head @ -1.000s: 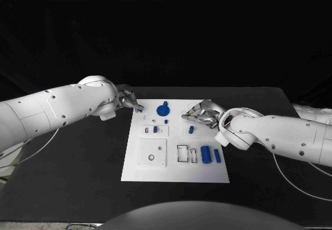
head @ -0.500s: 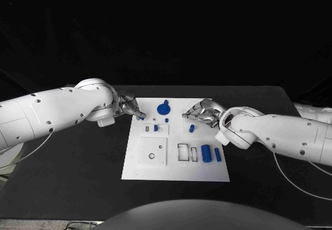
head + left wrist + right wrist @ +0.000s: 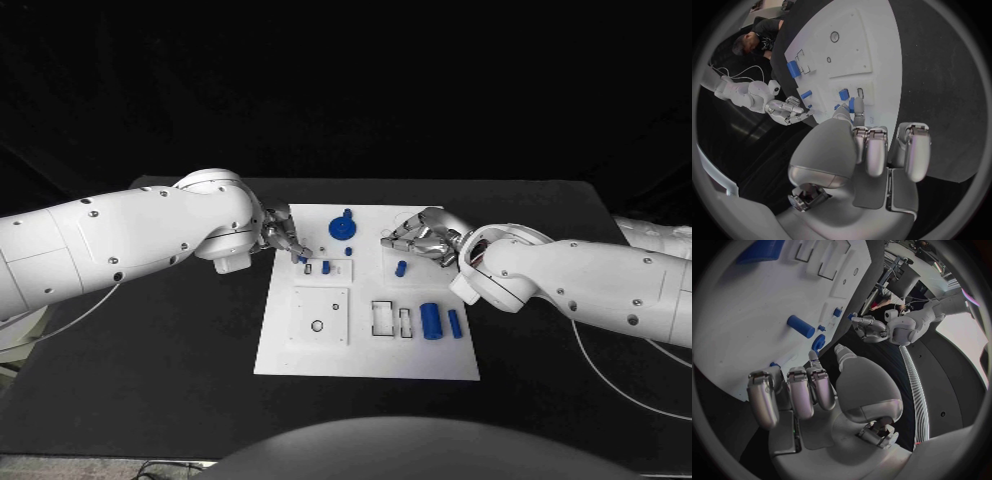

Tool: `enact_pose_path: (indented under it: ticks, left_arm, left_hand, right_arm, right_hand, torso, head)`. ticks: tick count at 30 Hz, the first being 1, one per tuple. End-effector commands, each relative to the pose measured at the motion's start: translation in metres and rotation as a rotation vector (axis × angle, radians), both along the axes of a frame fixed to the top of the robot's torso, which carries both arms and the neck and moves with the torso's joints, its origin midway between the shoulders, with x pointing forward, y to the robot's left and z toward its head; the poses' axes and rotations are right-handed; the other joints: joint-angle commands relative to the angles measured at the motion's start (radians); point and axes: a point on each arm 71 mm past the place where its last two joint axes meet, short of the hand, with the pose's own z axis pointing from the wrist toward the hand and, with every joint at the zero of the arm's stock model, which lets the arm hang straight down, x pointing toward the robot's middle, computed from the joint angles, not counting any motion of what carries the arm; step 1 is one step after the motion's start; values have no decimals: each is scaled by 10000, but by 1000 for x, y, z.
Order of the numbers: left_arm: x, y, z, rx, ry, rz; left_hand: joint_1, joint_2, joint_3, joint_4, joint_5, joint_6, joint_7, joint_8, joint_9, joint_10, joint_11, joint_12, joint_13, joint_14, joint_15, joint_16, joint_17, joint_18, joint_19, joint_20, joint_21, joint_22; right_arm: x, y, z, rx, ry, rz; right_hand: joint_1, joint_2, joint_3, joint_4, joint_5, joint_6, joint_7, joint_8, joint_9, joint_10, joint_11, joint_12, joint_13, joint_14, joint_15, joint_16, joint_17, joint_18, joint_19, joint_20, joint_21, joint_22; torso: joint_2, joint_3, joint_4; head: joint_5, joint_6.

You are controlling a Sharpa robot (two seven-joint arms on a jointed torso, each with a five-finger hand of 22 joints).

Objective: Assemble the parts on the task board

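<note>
**Left hand brings a small blue part to the board**

The left hand [image 3: 281,238] is at the 9 o'clock edge of the white board [image 3: 368,355]. Its fingers [image 3: 856,142] are closed together, and a small blue piece [image 3: 851,104] sits at their tips, so I judge it is pinched there. It hangs just above the small slots near the 10 o'clock corner of the board, where another small blue peg [image 3: 326,267] already stands.

To do this step well, I think the hand should keep the piece upright, line it over the free slot and go down slowly, without pushing the peg beside it.

The right hand [image 3: 418,240] is over the board at about 1 o'clock. Its fingers [image 3: 804,390] are curled; whether they hold something I cannot tell. A short blue pin [image 3: 400,268] lies just beside it, toward 6 o'clock.

Other things: a blue round knob [image 3: 342,227] at 12 o'clock, close to both hands, and two blue cylinders [image 3: 430,321] lying toward 4 o'clock, well apart from the work. The knob could stand in the way if the left hand moves sideways. The black desk [image 3: 144,380] carries the board.
</note>
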Motion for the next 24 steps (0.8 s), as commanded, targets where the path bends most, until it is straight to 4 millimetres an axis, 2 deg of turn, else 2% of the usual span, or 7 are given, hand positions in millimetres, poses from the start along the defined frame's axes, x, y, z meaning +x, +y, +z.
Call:
enact_pose_path:
  ticks: [1,12,15,24]
  left_arm:
    - [-2,0,-2,477,253,361]
    - [-6,-7,-8,783,427,363]
    - [-6,-8,-9,848,416,353]
    - [-7,-15,-9,845,396,185]
  left_hand:
    - [266,370,43,-15,37,140,-82,50,3,1561,-449,-36,293,989,13,26,2633,-75,1035,70,24,2634]
    - [230,393,137,-28,50,133,-83,22,-6,1561,-448,-36,293,989,16,26,2633,-75,1035,70,24,2634]
    - [277,284,226,-52,44,122,-88,-5,-10,1561,-454,-36,293,989,16,26,2633,-75,1035,70,24,2634]
    - [278,273,310,-36,46,121,-80,-25,-14,1561,-447,-36,293,989,14,26,2633,-75,1035,70,24,2634]
  right_arm:
    - [-1,1,0,-43,-14,129]
    - [-1,1,0,-41,-7,134]
    - [-1,1,0,-44,-2,133]
    - [-1,1,0,-42,6,155]
  right_hand:
    - [-28,1,20,9,29,-23,187,35,14,1074,74,39,2633,1044,66,41,2635,-143,1029,53,45,2627]
    - [-28,1,20,9,29,-23,187,35,14,1074,74,39,2633,1044,66,41,2635,-143,1029,53,45,2627]
    - [-28,1,20,9,29,-23,187,35,14,1074,74,39,2633,1044,66,41,2635,-143,1029,53,45,2627]
    - [-20,-3,28,-5,44,-31,189,41,14,1074,76,39,2633,1044,68,41,2635,-143,1029,55,45,2627]
  torso:
    - [4,-6,6]
    - [9,-13,8]
    - [6,-17,7]
    - [3,-8,3]
  head:
    - [26,-7]
    - [44,-49]
    - [46,-58]
    - [71,-68]
